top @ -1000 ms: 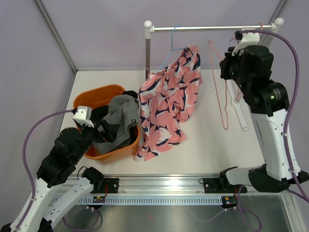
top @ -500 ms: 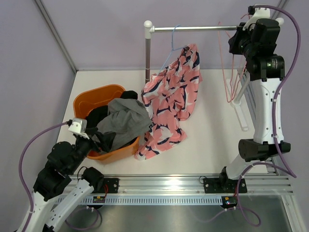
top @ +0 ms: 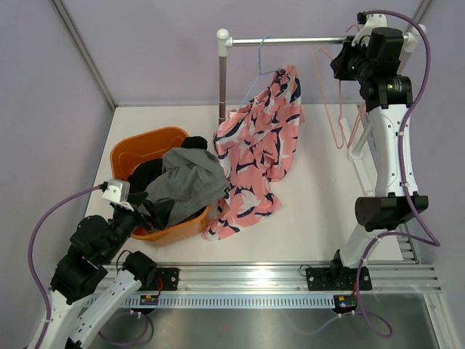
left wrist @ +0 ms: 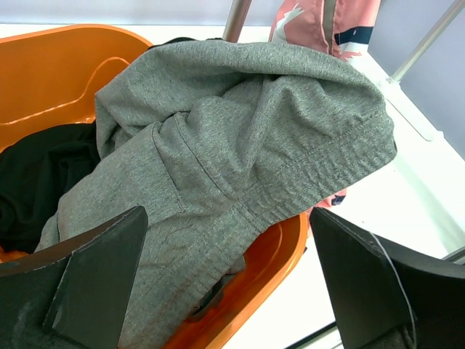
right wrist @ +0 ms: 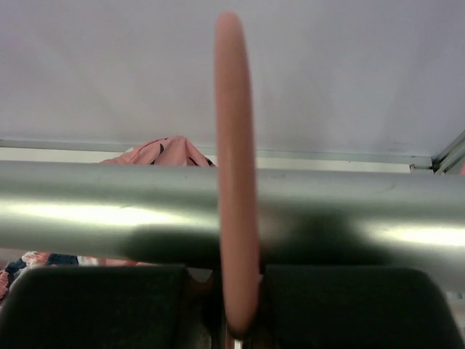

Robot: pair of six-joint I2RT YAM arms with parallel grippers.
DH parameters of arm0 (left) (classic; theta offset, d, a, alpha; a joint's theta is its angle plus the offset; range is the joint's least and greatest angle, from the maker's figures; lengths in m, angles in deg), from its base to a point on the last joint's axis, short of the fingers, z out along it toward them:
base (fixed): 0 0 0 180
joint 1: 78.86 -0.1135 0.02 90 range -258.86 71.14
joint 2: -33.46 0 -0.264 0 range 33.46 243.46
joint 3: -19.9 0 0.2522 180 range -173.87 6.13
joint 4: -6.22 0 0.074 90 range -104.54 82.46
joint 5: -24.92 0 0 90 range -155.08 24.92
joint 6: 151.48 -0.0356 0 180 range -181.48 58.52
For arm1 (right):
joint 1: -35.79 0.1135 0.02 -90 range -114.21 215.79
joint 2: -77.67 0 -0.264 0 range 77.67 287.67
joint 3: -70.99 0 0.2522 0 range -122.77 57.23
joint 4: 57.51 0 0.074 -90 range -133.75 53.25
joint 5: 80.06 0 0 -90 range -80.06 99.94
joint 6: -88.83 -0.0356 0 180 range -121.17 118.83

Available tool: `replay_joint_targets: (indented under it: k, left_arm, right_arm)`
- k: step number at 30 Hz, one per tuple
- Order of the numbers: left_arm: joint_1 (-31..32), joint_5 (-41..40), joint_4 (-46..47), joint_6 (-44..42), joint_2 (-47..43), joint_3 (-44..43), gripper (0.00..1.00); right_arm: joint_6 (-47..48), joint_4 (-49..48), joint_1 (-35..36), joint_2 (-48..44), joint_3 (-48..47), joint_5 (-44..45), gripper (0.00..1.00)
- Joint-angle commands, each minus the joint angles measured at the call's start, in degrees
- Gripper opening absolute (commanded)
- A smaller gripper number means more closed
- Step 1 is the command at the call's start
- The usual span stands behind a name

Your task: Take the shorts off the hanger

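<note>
Grey shorts (top: 185, 182), off the hanger, lodged in orange basket (top: 145, 142).
The shorts are draped over the basket rim, below the left gripper (left wrist: 227, 218), whose jaws are spread wide and empty. The bare pink hanger (right wrist: 234, 182) is pinched by the right gripper (right wrist: 232, 305) at the rail (top: 290, 43). Removal is judged done; next, the hook is to be seated and released.

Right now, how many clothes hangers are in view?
3. A blue hanger carries the pink patterned garment on the rail; two bare pink hangers are at the rail farther right.
</note>
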Motion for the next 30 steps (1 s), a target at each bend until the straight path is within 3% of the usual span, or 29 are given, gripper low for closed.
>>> replay_joint_targets:
  k: [1, 13, 18, 22, 30]
  left_arm:
    - [-0.1, 1.2, 2.7, -1.0, -0.6, 0.4, 0.99]
    - [0.0, 1.3, 2.8, -1.0, 0.0, 0.5, 0.99]
    - [0.0, 1.3, 2.8, -1.0, 0.1, 0.5, 0.99]
    - [0.0, 1.4, 2.8, -1.0, -0.1, 0.5, 0.99]
    - [0.0, 1.8, 3.0, -1.2, -0.1, 0.6, 0.99]
  right_arm:
    - [0.9, -2.1, -0.3, -0.9, 1.7, -1.1, 0.0]
    - [-3.3, -1.7, -0.3, -5.5, 8.9, 3.3, 0.01]
    - [-5.6, -1.8, -0.3, -8.1, 9.9, 3.5, 0.23]
    - [-7.2, -1.8, -0.3, -10.1, 9.5, 2.5, 0.48]
    - [-10.6, 1.7, -0.3, -14.4, 8.8, 5.5, 0.61]
